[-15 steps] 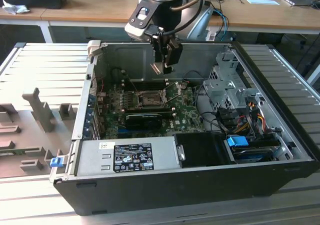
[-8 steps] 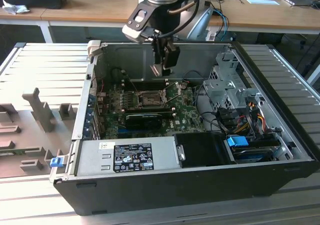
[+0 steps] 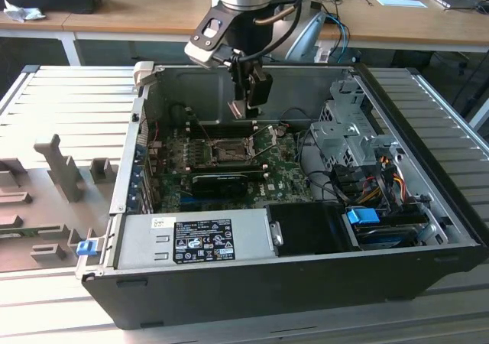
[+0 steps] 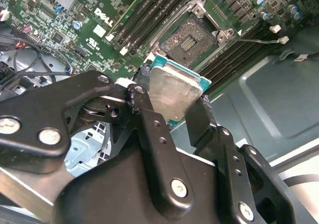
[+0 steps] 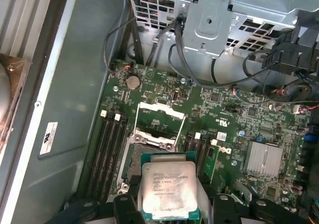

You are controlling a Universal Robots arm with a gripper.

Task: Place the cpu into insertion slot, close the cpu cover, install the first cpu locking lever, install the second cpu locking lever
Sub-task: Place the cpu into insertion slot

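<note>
2 fingers (image 4: 149, 119) of your gripper (image 3: 248, 111) clamp the cpu (image 5: 168, 190) by its edges, above the green board (image 5: 224, 114). In the exterior view the open insertion slot (image 3: 227, 153) lies at 7 o'clock from the gripper, apart from the cpu, its dark centre bare.

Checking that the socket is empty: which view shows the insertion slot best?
The second wrist view: the insertion slot lies unobstructed, its dark centre exposed, beyond the cpu held in the tool. In the first wrist view the cpu covers much of it. The exterior view shows it from afar, below the tool.
</note>
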